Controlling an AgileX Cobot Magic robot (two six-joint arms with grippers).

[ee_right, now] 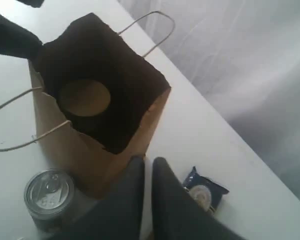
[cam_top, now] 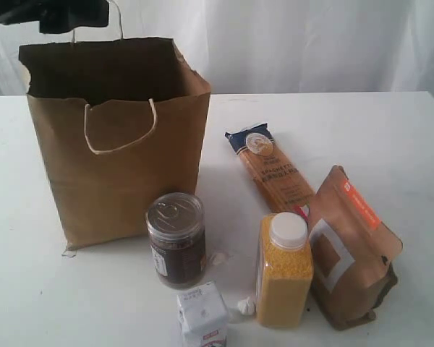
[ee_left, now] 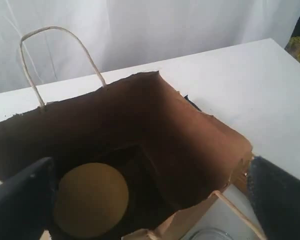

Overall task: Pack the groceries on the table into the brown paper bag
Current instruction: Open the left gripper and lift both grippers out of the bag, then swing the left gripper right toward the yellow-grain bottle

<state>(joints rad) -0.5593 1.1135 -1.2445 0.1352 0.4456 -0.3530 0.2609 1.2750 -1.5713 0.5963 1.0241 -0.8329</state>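
Nearest, the white carton stands at 6 o'clock on the table, its base cut off by the frame edge. The dark silver-topped jar stands at its 11 o'clock and the yellow-grain bottle at its 2 o'clock, with the brown orange-labelled pouch just past the bottle. The long spaghetti packet has its near end hidden behind those two. In the brown paper bag at 10 o'clock, only the olive lid of the clear jar shows. The left gripper hangs over the bag's mouth, spread wide and empty. The right gripper has its jaws all but together, holding nothing.
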